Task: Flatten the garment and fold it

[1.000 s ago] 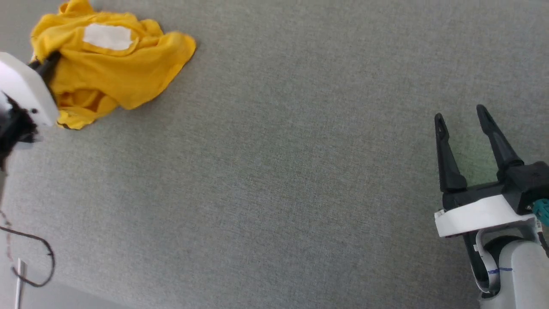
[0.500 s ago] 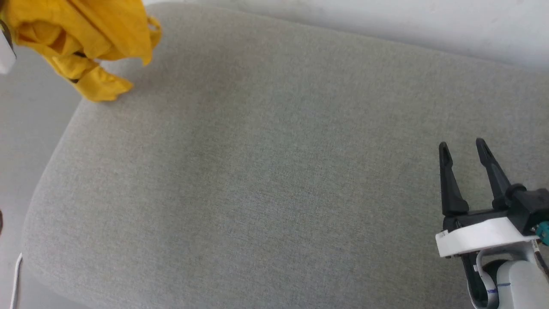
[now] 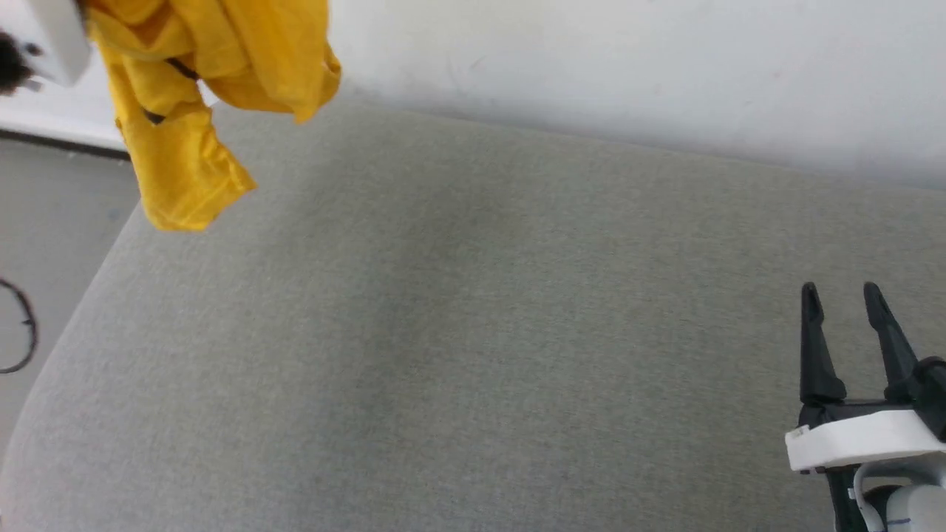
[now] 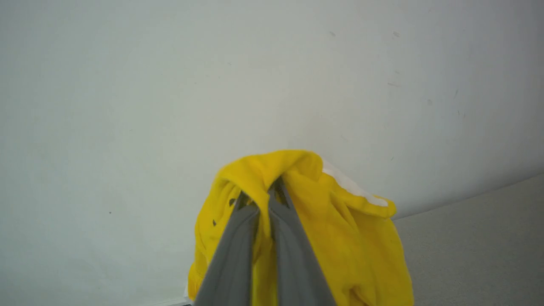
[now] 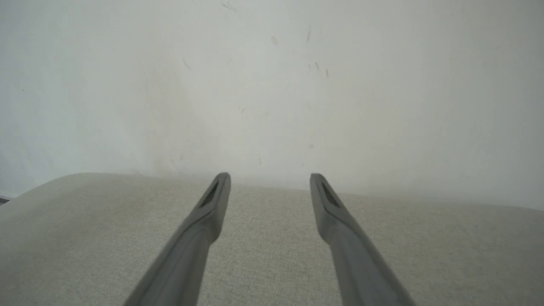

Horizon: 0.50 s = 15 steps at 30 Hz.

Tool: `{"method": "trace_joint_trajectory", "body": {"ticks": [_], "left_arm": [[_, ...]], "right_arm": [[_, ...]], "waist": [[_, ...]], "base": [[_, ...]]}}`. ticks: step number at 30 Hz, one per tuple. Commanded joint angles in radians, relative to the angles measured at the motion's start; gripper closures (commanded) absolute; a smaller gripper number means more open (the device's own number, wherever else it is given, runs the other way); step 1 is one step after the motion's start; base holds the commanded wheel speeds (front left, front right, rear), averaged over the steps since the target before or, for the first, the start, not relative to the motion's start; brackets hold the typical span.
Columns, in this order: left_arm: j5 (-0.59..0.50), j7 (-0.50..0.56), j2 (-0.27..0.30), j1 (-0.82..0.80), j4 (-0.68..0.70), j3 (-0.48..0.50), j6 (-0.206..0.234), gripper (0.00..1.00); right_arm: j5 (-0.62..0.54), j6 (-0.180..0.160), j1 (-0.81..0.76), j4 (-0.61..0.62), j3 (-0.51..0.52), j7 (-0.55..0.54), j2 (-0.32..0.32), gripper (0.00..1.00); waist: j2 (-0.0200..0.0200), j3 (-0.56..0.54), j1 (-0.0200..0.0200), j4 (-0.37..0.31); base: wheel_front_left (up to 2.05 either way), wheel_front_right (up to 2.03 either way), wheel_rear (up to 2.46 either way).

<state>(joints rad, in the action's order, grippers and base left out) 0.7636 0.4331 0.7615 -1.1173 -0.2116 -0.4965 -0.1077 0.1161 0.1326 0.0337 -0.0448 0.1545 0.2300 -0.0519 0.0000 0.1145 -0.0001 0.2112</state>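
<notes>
**A:** What does the head view give that the wrist views don't?

**B:** The full spread of the grey cushion [image 3: 473, 332]. Its far edge meets the white wall [image 3: 628, 66], and its rounded left corner falls away to the floor [image 3: 52, 214]. The broad middle lies bare.

**A:** And the garment?

**B:** The yellow garment [image 3: 199, 89] hangs bunched in the air at the upper left, over that left corner. The left wrist view adds the grip. The left gripper [image 4: 260, 196] has its fingers pinched together on a fold, beside a white strip [image 4: 352, 187] and small dark holes [image 4: 231, 202].

**A:** The other arm?

**B:** The right gripper [image 3: 841, 290] sits low at the right, well apart from the cloth, with its fingers spread. Its own view looks across the cushion to the wall.

**A:** Anything smaller?

**B:** A dark cable loop [image 3: 18, 332] hanging from the left arm, past the left edge.
</notes>
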Motion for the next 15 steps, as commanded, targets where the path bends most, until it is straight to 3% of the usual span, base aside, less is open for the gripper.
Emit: {"method": "trace_joint_trajectory", "body": {"ticks": [1,8,15], "left_arm": [[0.000,0.009,-0.026,-0.021,0.023,-0.011,0.009,1.00],[-0.011,0.065,-0.095,-0.015,0.136,-0.087,0.022,1.00],[-0.033,0.083,-0.208,0.007,0.237,-0.159,0.081,1.00]], "right_arm": [[0.008,-0.002,-0.014,0.005,0.007,0.006,0.002,0.00],[0.026,-0.002,-0.037,0.013,0.027,0.007,0.002,0.00],[0.048,-0.002,-0.036,0.015,0.047,0.011,0.002,0.00]], "waist": [[0.0000,-0.056,0.0001,-0.062],[0.0000,-0.094,0.0001,-0.151],[0.0000,-0.089,0.0001,-0.238]], "base": [[0.00,0.00,0.00],[0.00,0.00,0.00],[0.00,0.00,0.00]]}}
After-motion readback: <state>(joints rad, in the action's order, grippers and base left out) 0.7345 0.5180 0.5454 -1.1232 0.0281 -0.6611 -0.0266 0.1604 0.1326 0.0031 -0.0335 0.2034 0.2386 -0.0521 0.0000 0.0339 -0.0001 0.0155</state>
